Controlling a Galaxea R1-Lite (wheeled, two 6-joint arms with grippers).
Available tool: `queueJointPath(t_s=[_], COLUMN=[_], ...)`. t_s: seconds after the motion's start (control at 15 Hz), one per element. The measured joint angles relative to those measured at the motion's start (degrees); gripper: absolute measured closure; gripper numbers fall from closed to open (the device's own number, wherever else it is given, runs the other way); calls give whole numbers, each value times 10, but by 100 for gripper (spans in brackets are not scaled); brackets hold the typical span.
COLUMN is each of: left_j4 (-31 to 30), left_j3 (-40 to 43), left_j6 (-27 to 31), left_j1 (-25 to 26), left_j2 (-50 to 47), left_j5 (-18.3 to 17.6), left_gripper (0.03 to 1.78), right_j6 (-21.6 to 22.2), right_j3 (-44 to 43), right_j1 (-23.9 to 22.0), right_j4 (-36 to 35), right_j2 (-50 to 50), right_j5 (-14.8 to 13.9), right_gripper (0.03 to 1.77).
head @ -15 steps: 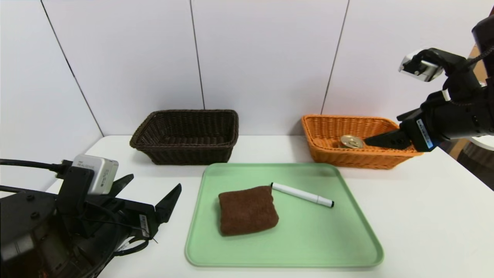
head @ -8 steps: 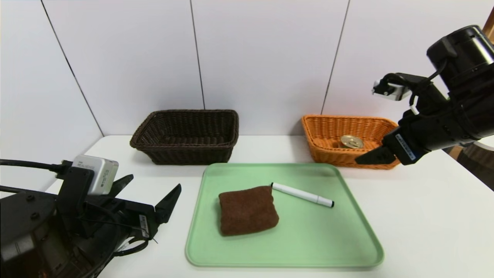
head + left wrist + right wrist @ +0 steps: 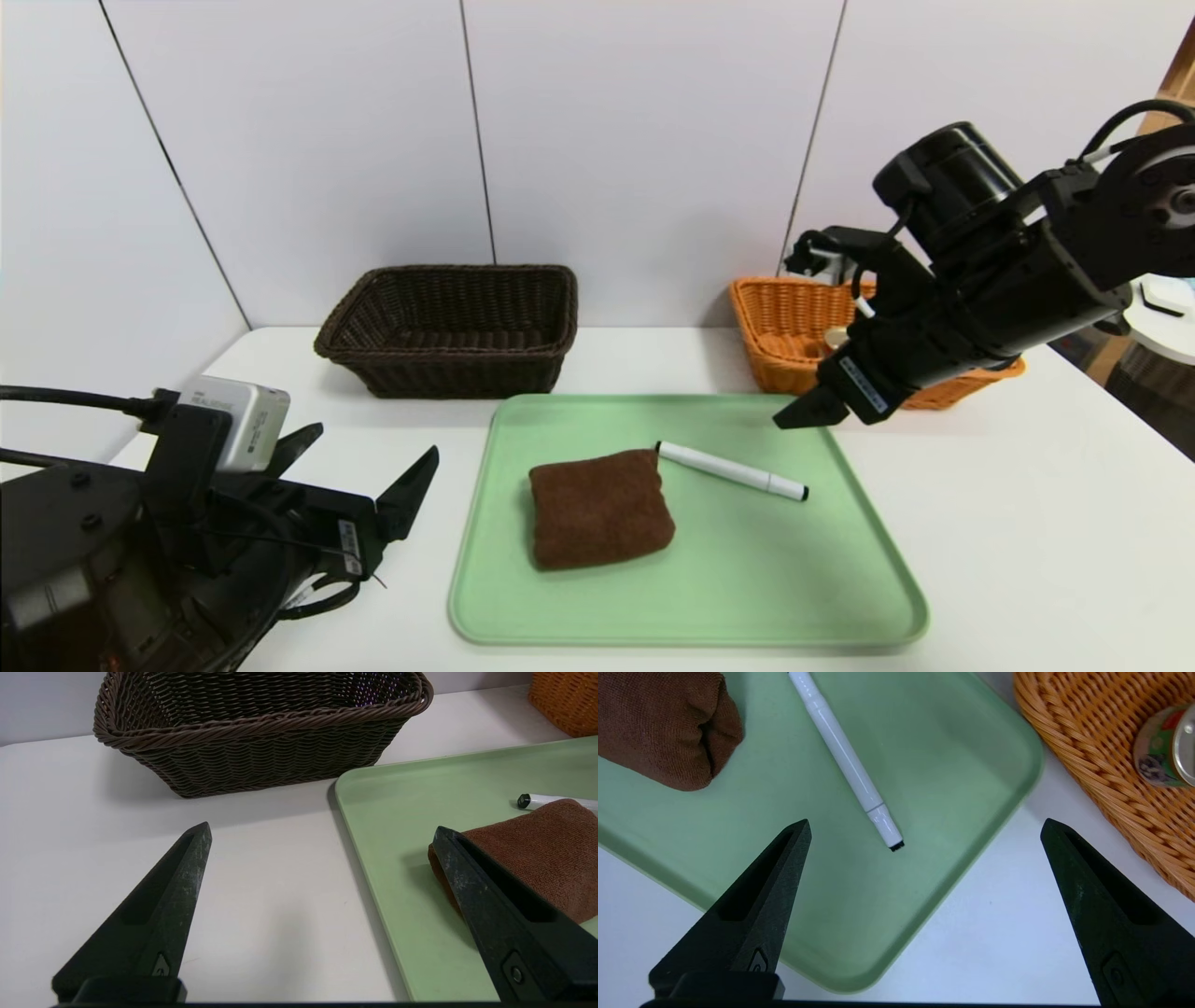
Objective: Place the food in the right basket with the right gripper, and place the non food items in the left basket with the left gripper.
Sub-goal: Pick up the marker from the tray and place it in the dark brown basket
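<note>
The tin can (image 3: 1162, 749) lies inside the orange basket (image 3: 780, 322), mostly hidden behind my right arm in the head view. My right gripper (image 3: 810, 413) hangs open and empty over the far right corner of the green tray (image 3: 747, 579), just in front of that basket. A folded brown cloth (image 3: 597, 509) and a white marker pen (image 3: 733, 471) lie on the tray. In the right wrist view the pen (image 3: 845, 760) ends just ahead of the right gripper (image 3: 925, 822). The dark brown basket (image 3: 448, 327) stands empty at the back left. My left gripper (image 3: 373, 443) rests open at the front left, beside the tray.
The left wrist view shows the left gripper (image 3: 321, 828) over bare white table, with the tray edge (image 3: 373, 868) and the cloth (image 3: 537, 858) close by one finger. White wall panels stand behind the baskets. Bare table lies right of the tray.
My right arm has swung from over the orange basket toward the tray's far right corner, its gripper open and empty. The can stays in the basket. The left arm has not moved.
</note>
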Motion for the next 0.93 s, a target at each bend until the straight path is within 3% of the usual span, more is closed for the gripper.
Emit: queueJointPath(t_s=[0.93], left_j4=[0], left_j3=[-1], left_j6=[4], left_j1=[-1], left_j2=[11], left_j5=[-2], left_gripper=[12], right_j6=[2], right_j3=[-16], right_j1=[43], right_j4=[0], right_j2=[116], right_j5=[-18], right_gripper=[11])
